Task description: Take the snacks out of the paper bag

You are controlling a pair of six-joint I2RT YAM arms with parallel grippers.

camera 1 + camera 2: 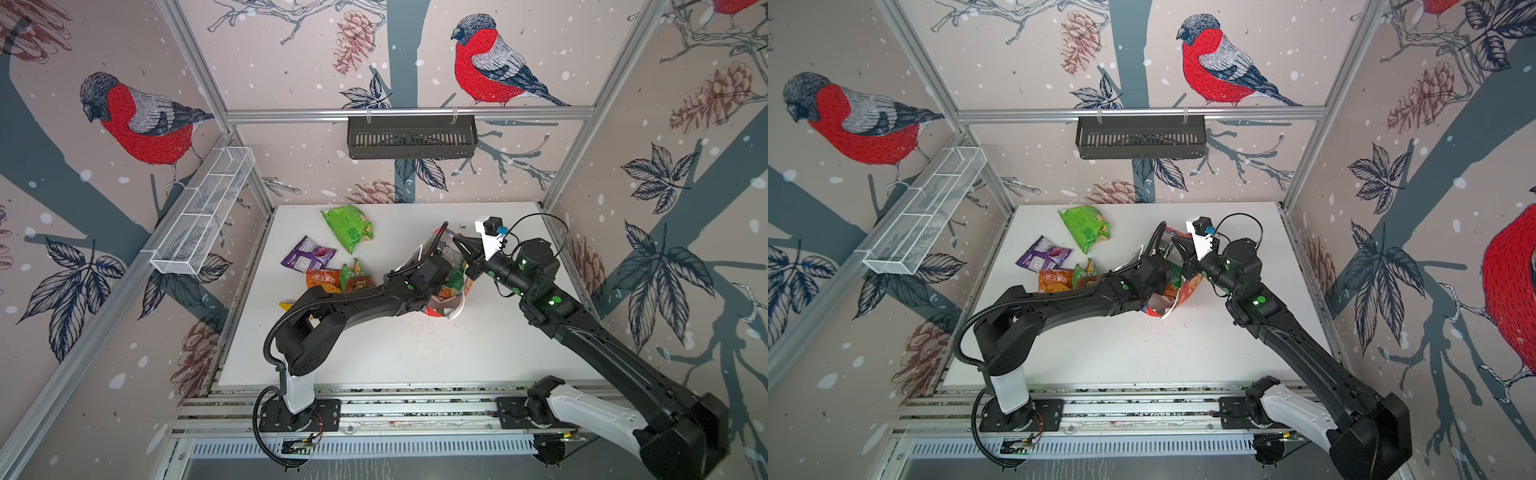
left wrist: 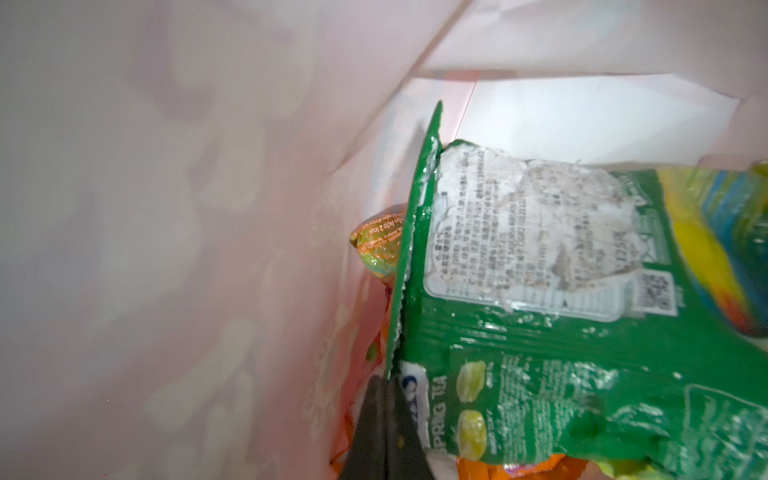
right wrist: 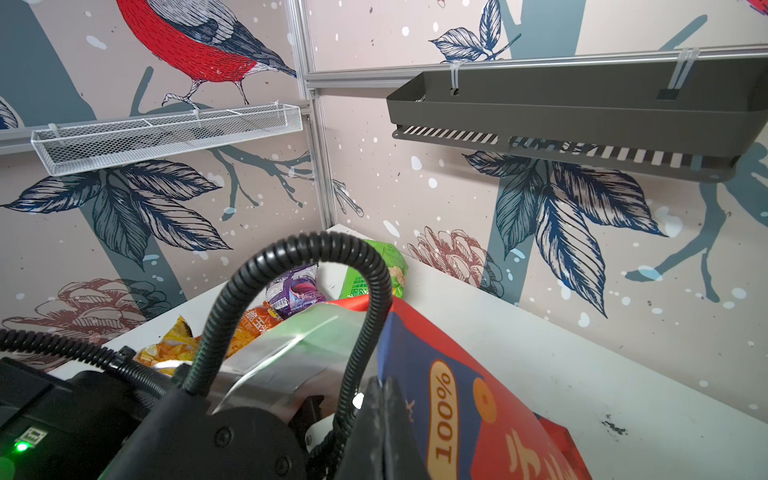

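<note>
Paper bag [image 1: 436, 309]: red outside, white inside, set on the white table [image 1: 415, 353] right of centre. It is largely hidden in both top views by the left arm reaching into its mouth. Contents: a dark green packet [image 2: 540, 332], cut off at the frame edge, and an orange-green packet [image 2: 376, 245] half concealed behind it; the rest cannot be made out. Left gripper [image 2: 388, 415]: pressed together inside the bag, with the dark green packet's seam pinched between its tips. Right gripper [image 3: 384, 411]: closed on the bag's far rim, the contact partly obscured by a corrugated cable [image 3: 291, 257]. Laid on the table to the left are a bright green packet [image 1: 349, 226], a purple packet [image 1: 309, 254], and an orange packet [image 1: 322, 279] touching a green-red packet [image 1: 356, 278]. A yellow packet [image 1: 286, 306] is mostly covered by the left arm.
</note>
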